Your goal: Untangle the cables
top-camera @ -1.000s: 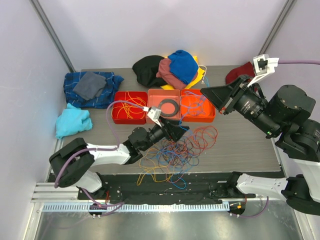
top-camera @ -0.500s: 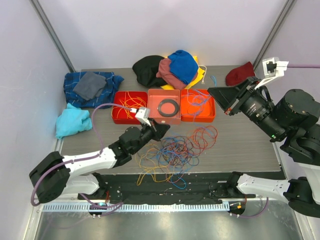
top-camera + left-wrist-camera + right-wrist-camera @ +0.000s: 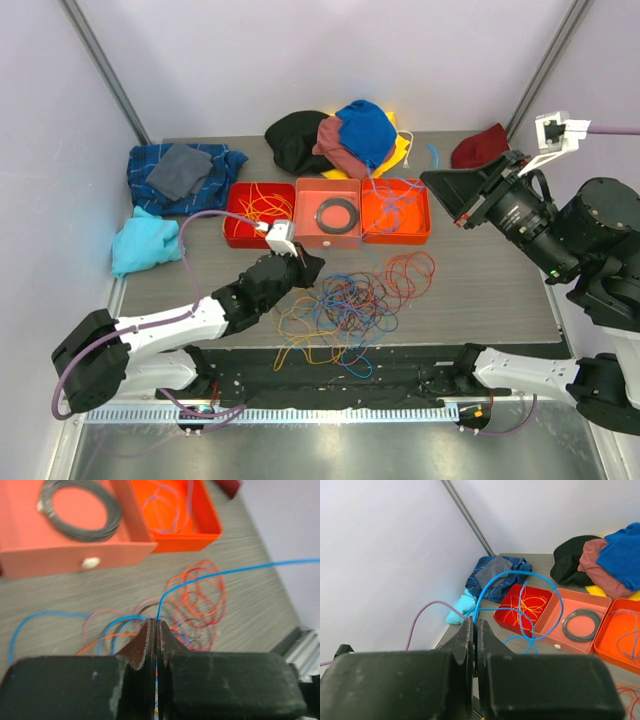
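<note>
**Both tools closed on a blue cable, set to draw it out of the heap**

The left tool is clamped shut on a blue cable just above the tangle of cables, which lies on the table in front of the red-orange trays. The right tool, raised well off to the right, pinches a blue strand, apparently the same cable, which hangs from it in loose loops. To do this well, I judge, hold both pinches firm and draw the ends apart slowly, lifting so the strand slides clear of the red and orange loops. Pause if the whole heap drags along.
</note>
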### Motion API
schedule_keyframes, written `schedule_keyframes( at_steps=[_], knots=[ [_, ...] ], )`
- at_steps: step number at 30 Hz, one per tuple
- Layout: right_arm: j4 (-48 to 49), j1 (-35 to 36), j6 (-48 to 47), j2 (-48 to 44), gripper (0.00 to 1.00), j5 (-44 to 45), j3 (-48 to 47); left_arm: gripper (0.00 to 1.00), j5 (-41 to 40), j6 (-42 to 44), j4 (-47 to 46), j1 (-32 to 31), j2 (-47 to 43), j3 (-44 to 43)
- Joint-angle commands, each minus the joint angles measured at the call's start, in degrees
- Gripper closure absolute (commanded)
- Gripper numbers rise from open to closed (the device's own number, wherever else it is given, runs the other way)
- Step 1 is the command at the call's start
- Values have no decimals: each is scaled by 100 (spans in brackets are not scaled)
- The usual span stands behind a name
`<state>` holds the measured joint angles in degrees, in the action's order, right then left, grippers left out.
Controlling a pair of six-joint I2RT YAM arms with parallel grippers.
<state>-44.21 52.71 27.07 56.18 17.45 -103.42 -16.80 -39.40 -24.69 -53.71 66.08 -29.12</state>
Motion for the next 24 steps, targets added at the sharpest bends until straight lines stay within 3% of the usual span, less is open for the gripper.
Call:
schedule_keyframes(
  at_steps=[1, 5, 15, 21, 24],
  knots=[
    [132, 20, -228, -64, 99, 258, -565, 100, -631, -330, 1456, 88, 54, -287],
    [105, 20, -500, -64, 99, 574, -908, 100, -456, -814, 2247, 300, -113, -68],
    [307, 12, -1037, 85, 99, 953, -1532, 100, -263, -1351, 2865, 476, -297, 284],
    [272, 12, -888, 156, 99, 813, -1366, 100, 45, -931, 1250, 467, -1130, 723],
    [290, 20, -783, 139, 99, 760, -1199, 91, 220, -684, 501, 467, -1387, 786]
  ],
)
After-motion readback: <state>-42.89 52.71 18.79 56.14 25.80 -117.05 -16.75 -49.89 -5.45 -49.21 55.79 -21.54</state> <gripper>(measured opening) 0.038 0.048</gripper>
